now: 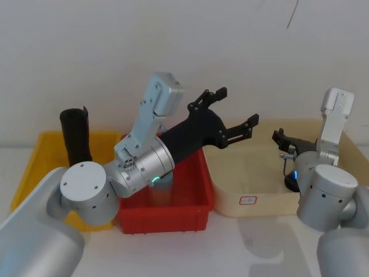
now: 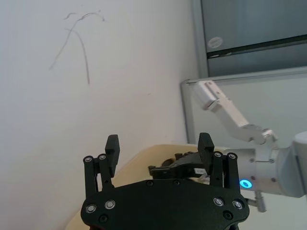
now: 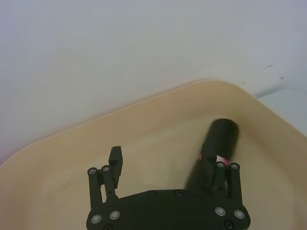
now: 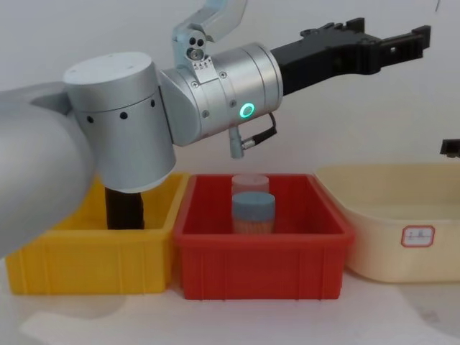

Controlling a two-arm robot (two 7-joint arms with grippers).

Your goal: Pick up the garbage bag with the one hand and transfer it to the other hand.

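The garbage bag (image 1: pixel 75 138) is a tall black roll standing upright in the yellow bin (image 1: pixel 34 167) at the left; the chest view shows its lower part (image 4: pixel 123 208) behind my left arm. My left gripper (image 1: pixel 237 105) is open and holds nothing. It is raised above the cream tub and points right, well away from the roll (image 2: pixel 158 143) (image 4: pixel 395 30). My right gripper (image 1: pixel 281 140) hangs over the cream tub (image 1: pixel 253 173), open and holding nothing (image 3: pixel 171 160).
Two jars, one pink-lidded (image 4: pixel 250 183) and one grey-blue-lidded (image 4: pixel 253 212), stand in the red bin (image 4: pixel 259 248). A blurred black cylindrical shape with a red and white mark (image 3: pixel 216 148) lies past my right gripper's finger in the cream tub. A white wall backs the bins.
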